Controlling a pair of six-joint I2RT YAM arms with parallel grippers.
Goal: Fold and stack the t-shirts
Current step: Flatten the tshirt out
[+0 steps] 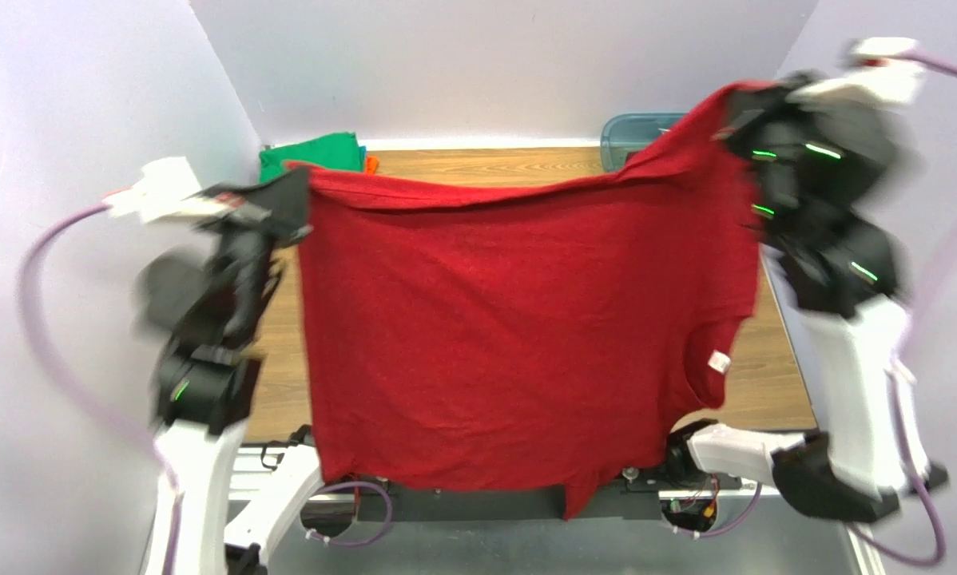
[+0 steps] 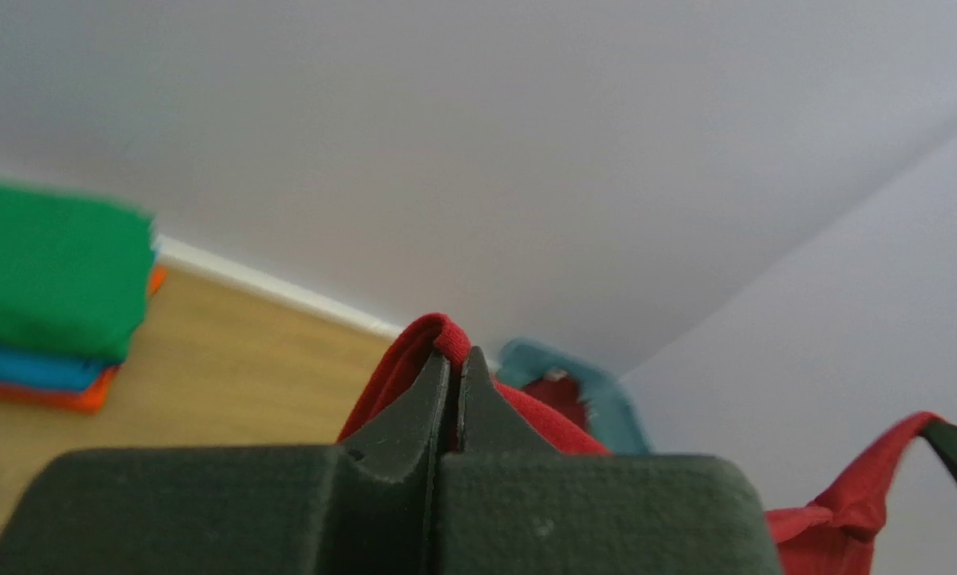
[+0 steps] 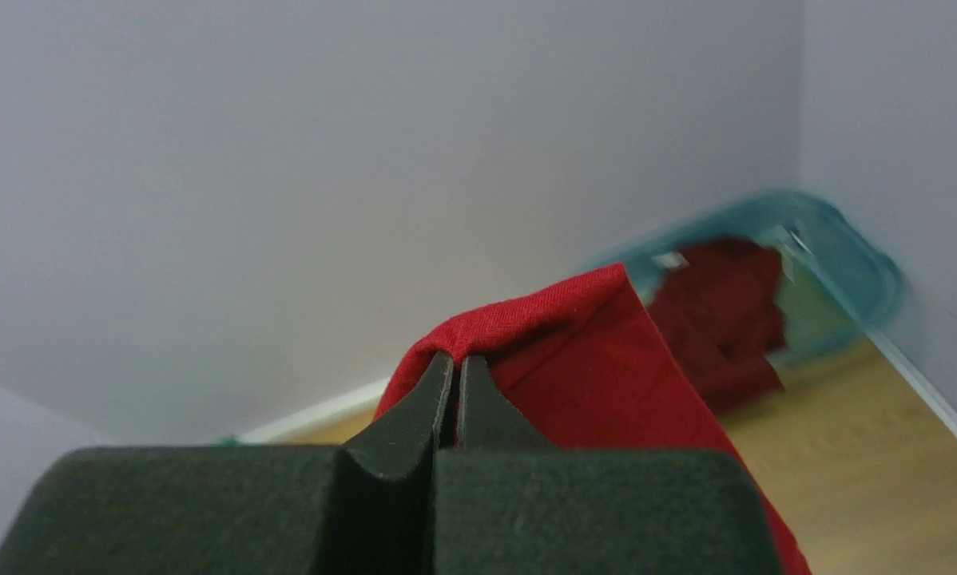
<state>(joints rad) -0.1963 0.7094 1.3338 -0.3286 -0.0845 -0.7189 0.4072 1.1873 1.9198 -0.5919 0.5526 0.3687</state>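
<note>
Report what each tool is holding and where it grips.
Both hold one dark red t-shirt, hung spread between them: the left tool pinches its upper left corner, the right tool its upper right corner.

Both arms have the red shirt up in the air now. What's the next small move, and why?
Probably lower both arms together and drape the dark red t-shirt flat on the table. The left gripper and right gripper each pinch its top edge; it hangs spread wide, not yet folded.
</note>
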